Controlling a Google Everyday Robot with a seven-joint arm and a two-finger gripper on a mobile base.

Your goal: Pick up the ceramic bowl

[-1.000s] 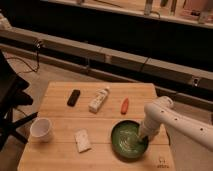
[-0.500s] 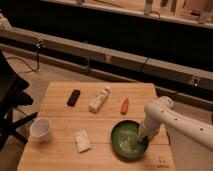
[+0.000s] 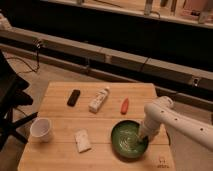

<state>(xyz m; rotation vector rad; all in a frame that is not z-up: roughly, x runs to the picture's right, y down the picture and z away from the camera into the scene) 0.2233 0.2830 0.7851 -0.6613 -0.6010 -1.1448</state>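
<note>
The ceramic bowl (image 3: 126, 139) is round, shallow and dark green with pale streaks inside. It sits on the wooden table (image 3: 60, 160) near the front right. My white arm comes in from the right and reaches down to the bowl's right rim. The gripper (image 3: 142, 136) is at that rim, right over the bowl's inner right side. The arm hides the fingers.
A white paper cup (image 3: 41, 129) stands at the front left. A pale packet (image 3: 82, 140) lies left of the bowl. A black object (image 3: 74, 97), a white bottle (image 3: 99, 99) and a small red object (image 3: 124, 105) lie further back. A dark chair (image 3: 10, 100) stands left of the table.
</note>
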